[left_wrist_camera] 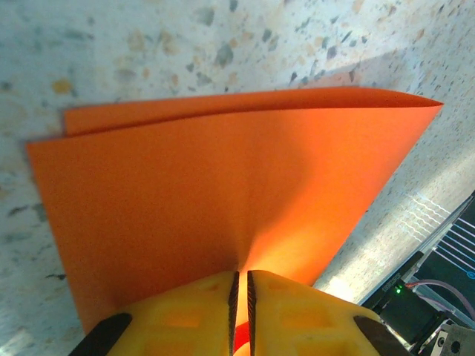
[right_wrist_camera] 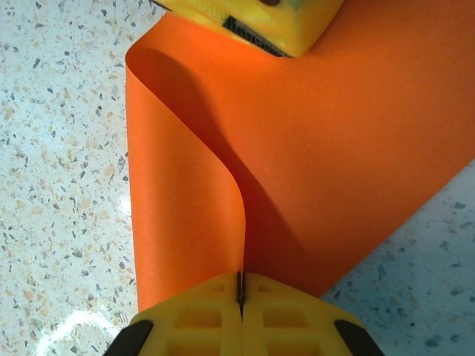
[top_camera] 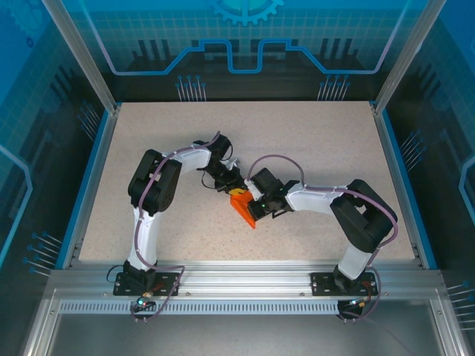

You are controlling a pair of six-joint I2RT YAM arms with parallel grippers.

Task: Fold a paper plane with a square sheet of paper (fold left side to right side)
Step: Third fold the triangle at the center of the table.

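Note:
The square sheet of paper (top_camera: 245, 212) is bright orange and lies mid-table, one side curled up and over the rest. It has no plane shape. My left gripper (top_camera: 236, 191) is just letting go of the sheet at the far side. In the left wrist view its yellow jaws (left_wrist_camera: 241, 280) stand slightly apart at the sheet (left_wrist_camera: 223, 185), whose upper layer lies over a lower one. My right gripper (top_camera: 252, 200) is shut on the raised edge, seen close in the right wrist view (right_wrist_camera: 240, 282). There the sheet (right_wrist_camera: 356, 148) bends in a loop at the left. The left gripper's fingers (right_wrist_camera: 282, 26) show at the top.
The speckled tabletop (top_camera: 312, 148) has blue side rails and a metal frame along the near edge. The two arms meet over the middle, their wrists close together. Part of the right arm's black body (left_wrist_camera: 415, 297) sits close to the left gripper.

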